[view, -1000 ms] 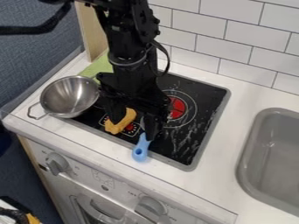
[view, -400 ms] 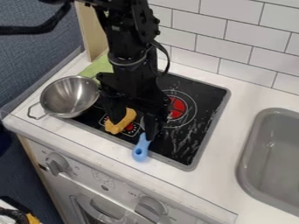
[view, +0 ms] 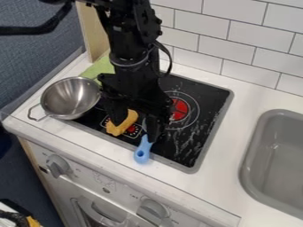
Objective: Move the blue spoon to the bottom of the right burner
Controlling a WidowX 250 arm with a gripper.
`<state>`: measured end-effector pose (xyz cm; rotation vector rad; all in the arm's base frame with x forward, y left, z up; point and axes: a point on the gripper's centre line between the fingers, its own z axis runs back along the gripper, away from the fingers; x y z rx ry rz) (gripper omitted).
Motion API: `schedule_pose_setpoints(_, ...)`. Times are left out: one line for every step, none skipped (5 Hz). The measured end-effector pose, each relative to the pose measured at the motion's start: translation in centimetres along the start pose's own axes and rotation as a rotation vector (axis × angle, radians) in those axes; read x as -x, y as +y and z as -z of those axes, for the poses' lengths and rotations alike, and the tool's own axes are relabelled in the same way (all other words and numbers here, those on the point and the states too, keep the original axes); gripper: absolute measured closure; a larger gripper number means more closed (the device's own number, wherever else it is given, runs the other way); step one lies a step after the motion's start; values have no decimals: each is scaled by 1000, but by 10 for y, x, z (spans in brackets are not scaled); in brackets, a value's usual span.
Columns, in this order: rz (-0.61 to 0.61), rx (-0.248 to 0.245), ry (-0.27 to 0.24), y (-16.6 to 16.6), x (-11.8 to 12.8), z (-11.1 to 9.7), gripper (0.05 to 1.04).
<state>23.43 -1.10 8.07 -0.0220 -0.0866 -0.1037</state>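
The black gripper (view: 135, 131) hangs over the front of the stove, open, its two fingers spread well apart. Just below the tip of the right finger lies the blue spoon (view: 142, 152); its handle end points toward the front edge of the stove, and its other end is hidden behind that finger. I cannot tell whether finger and spoon touch. The right burner (view: 180, 109), a red disc inside thin rings, is up and to the right of the spoon, partly covered by the gripper.
A yellow-orange object (view: 123, 124) lies by the left finger. The metal bowl (view: 70, 97) stands at the stove's left, with a green cloth (view: 99, 67) behind it. A grey sink (view: 278, 155) is at the right, and a tiled wall runs behind.
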Motion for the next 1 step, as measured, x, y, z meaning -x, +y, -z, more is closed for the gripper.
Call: schedule_pose_setpoints(0,0,0,0,0,0,83)
